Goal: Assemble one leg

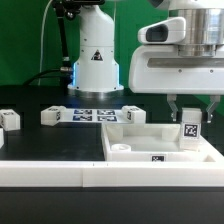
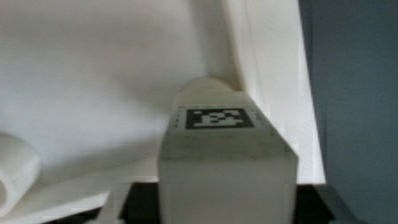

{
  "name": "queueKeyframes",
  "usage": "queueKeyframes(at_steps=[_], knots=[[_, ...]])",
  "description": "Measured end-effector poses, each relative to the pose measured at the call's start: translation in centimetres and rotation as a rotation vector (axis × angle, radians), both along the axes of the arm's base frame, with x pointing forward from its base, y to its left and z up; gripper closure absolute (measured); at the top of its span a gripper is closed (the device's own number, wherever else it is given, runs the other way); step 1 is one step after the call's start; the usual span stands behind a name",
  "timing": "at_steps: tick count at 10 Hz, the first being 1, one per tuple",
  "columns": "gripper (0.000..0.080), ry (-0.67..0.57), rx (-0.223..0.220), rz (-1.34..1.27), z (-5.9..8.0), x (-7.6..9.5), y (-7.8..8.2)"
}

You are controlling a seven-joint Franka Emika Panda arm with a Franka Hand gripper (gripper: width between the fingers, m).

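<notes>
Gripping: we see the gripper (image 1: 189,112) at the right of the exterior frame, its two dark fingers (image 1: 175,107) set either side of the top of a leg (image 1: 190,131), clenched on it as far as we can judge.
Leg: it stands upright, tag facing the camera, low in the right of the frame, over the near right corner of the big white panel (image 1: 140,147); whether its foot touches the panel we cannot tell.
Wrist view: the same leg (image 2: 222,165) fills the lower middle of the picture, its tag (image 2: 221,117) near the centre (the fingers themselves are only dark shapes at the bottom edge); white panel surface (image 2: 89,80) lies behind it and a dark strip runs down the right side.
Panel: flat and white, lying across the lower middle of the exterior frame, with a small round boss (image 1: 121,146) near its left end.
Other legs: one (image 1: 9,120) at the far left edge, one (image 1: 50,116) left of centre, one (image 1: 135,116) just behind the panel, all on the dark table (image 1: 40,140) and well apart from the gripper.
Marker board: it (image 1: 93,114) lies at centre, in front of the arm's white base (image 1: 95,65).
Front bar: a long white bar (image 1: 60,175) spans the bottom of the frame.
</notes>
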State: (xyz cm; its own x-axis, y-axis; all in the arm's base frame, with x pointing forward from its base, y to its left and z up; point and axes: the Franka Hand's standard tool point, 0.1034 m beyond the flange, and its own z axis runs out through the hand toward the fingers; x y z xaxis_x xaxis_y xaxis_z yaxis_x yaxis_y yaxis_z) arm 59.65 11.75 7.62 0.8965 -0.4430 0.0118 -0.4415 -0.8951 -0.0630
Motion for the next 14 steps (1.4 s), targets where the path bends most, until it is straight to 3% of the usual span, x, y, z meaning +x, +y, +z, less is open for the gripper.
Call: queueKeyframes(at_steps=[4,8,10,11,14], knots=[[0.0508,-0.001,0.020,-0.513,-0.09,0.02,-0.31],[0.0508,0.017,0.063,-0.626,-0.12,0.14,-0.48],[0.0263,0.006,0.054,-0.467,-0.14,0.14,-0.40],[0.0184,0.002,0.049,-0.376,-0.23,0.12,-0.36],[0.0152,-0.018,0.015,-0.034,0.03,0.50,-0.03]])
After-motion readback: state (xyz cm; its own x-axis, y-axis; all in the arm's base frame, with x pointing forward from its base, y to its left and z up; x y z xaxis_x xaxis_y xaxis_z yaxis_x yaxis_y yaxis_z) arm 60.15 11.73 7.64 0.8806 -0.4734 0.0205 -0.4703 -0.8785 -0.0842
